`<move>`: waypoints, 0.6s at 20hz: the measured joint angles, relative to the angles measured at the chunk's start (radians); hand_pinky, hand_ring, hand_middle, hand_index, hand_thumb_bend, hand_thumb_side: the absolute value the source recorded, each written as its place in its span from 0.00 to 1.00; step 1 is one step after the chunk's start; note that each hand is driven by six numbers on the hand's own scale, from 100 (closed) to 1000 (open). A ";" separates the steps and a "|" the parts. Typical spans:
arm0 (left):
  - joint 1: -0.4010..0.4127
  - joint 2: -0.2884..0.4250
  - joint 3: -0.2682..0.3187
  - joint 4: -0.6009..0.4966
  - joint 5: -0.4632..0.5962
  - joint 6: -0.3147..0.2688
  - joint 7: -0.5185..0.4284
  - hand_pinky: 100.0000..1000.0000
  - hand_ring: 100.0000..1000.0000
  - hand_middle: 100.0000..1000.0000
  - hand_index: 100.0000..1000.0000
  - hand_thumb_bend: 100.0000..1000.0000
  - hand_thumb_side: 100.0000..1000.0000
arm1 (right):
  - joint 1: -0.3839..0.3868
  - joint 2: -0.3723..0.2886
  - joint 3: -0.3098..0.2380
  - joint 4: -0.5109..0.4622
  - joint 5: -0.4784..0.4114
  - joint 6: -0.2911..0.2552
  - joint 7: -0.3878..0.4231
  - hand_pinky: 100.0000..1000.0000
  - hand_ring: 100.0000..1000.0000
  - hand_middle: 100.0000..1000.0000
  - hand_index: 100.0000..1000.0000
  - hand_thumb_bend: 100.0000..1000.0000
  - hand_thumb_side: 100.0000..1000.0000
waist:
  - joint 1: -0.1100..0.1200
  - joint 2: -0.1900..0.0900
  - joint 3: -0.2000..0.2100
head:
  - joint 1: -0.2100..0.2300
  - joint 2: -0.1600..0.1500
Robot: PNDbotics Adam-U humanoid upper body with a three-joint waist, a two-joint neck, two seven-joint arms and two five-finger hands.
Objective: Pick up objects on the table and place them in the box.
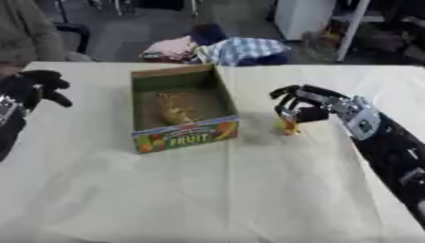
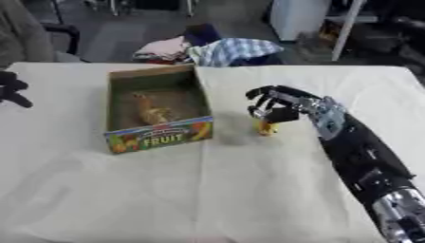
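A cardboard fruit box [image 1: 184, 136] stands open on the table left of centre, with a yellowish-brown thing [image 1: 176, 112] lying inside. A small yellow and orange object [image 1: 289, 126] stands on the cloth just right of the box. My right hand [image 1: 300, 105] is directly above it, fingers curled down around its top; whether they touch it I cannot tell. My left hand [image 1: 35, 87] hangs over the table's left edge, fingers loosely curled, holding nothing.
A cream cloth [image 1: 212, 190] covers the table. Beyond the far edge lies a pile of clothes [image 1: 224, 49], with a checked one on top. A person sits at the far left corner.
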 measured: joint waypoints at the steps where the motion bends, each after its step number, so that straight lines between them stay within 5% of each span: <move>1: 0.002 0.000 0.000 0.000 -0.001 0.000 0.000 1.00 0.57 0.64 0.78 0.14 0.81 | 0.000 0.002 0.004 0.004 0.017 0.008 -0.010 0.71 0.82 0.89 0.97 0.00 0.68 | 0.000 0.000 0.002 | -0.002 0.000; 7: 0.007 -0.008 0.002 0.000 -0.007 0.003 -0.002 1.00 0.57 0.64 0.78 0.14 0.81 | 0.000 0.006 0.015 0.008 0.125 0.021 -0.056 0.71 0.83 0.90 0.97 0.00 0.68 | -0.001 -0.002 0.005 | -0.006 0.000; 8: 0.007 -0.008 0.003 0.000 -0.007 0.003 -0.002 1.00 0.57 0.64 0.78 0.14 0.81 | 0.000 0.007 0.012 0.008 0.143 0.021 -0.063 0.71 0.86 0.91 0.97 0.21 0.57 | -0.001 -0.002 0.004 | -0.006 0.000; 12: 0.018 -0.017 0.005 0.000 -0.012 0.005 -0.004 1.00 0.57 0.64 0.78 0.14 0.82 | 0.005 -0.011 -0.003 -0.004 0.214 0.050 -0.109 0.71 0.87 0.92 0.98 0.28 0.58 | -0.002 -0.002 0.005 | -0.010 0.000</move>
